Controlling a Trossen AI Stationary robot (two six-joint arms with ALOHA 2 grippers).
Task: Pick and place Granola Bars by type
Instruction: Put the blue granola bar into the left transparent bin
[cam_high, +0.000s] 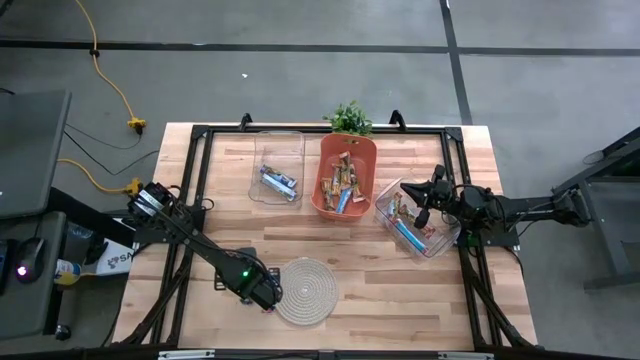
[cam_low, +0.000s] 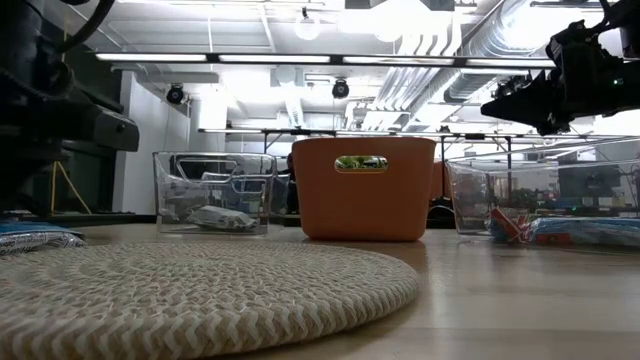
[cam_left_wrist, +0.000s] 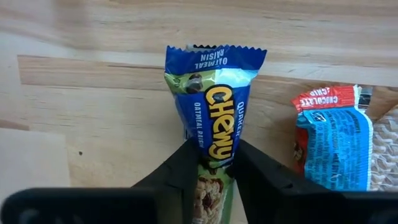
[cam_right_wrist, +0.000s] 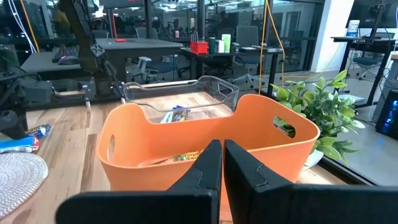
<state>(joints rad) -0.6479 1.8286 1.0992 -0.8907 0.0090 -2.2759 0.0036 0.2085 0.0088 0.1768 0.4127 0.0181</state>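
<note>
Since blue bar (cam_left_wrist: 212, 102) lies lengthwise w/ its middle between left pincer (cam_left_wrist: 214, 171) fingers, narrowly parted astride it; grip unconfirmed.

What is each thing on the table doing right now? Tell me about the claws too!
Left claw: closed around the blue Chewy bar, low by the woven mat.
Right claw: shut, empty, above the right clear bin.
Second bar: lying flat on the wood, not held.
Orange bin: upright, bars inside.
Left clear bin: upright, a few bars inside.
Right clear bin: upright, bars inside.
</note>
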